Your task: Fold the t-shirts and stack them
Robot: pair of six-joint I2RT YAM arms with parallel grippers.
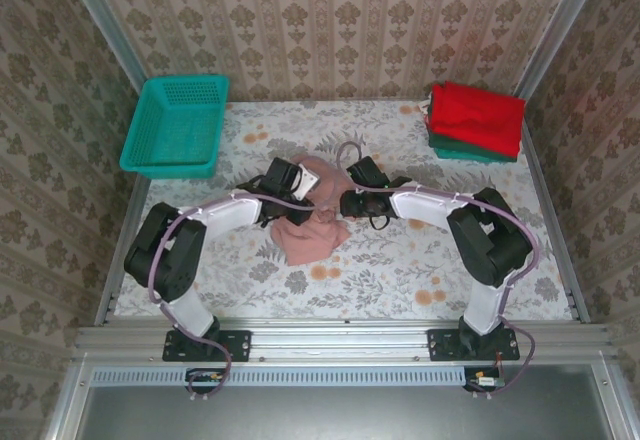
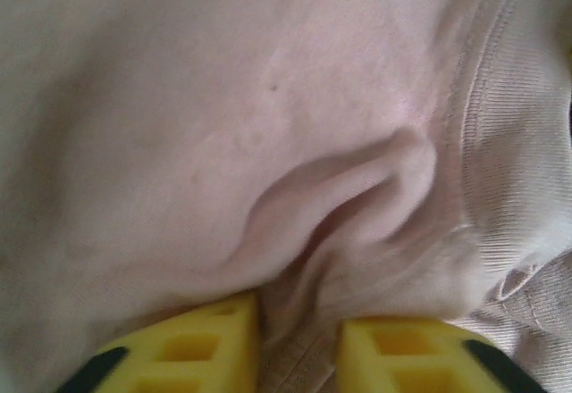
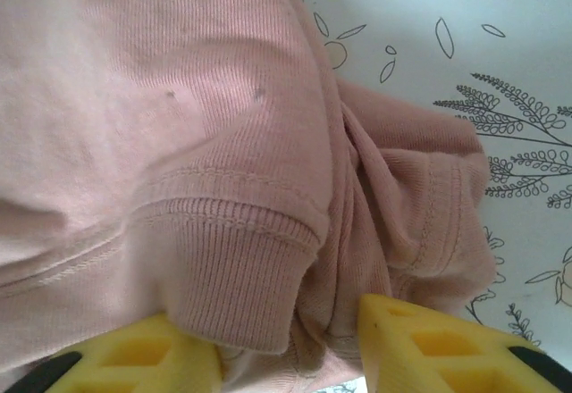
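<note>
The worktop (image 1: 400,270), covered in a floral print, is closed in by patterned walls (image 1: 330,20) on the far, left and right sides, with a metal rail (image 1: 340,340) along the near edge. Both arms reach from that rail toward the centre, elbows bent outward. Open floral surface lies between the rail and the cloth, and more lies on the far side toward the back wall.

A teal basket (image 1: 180,120) sits in the far left corner, hard against the left edge. In the far right corner a folded red t-shirt (image 1: 478,115) lies on top of a folded green t-shirt (image 1: 455,148), close to the right wall. Both corners are well apart from the arms.

The pink t-shirt (image 1: 310,235) lies crumpled in the middle of the worktop, away from every edge.

From above, the two hands meet over the far part of the pink t-shirt, side by side. The left wrist view shows the left hand (image 2: 299,326) still partly open, closing astride a raised ridge of the pink cloth, its yellow fingers (image 2: 197,348) close together, with a ribbed neckband at the right. The right wrist view shows the right hand (image 3: 290,339) astride a ribbed band and bunched folds. Its fingers (image 3: 429,344) are wider apart, and I cannot tell whether they press the cloth. Bare worktop shows beyond the cloth's edge.
</note>
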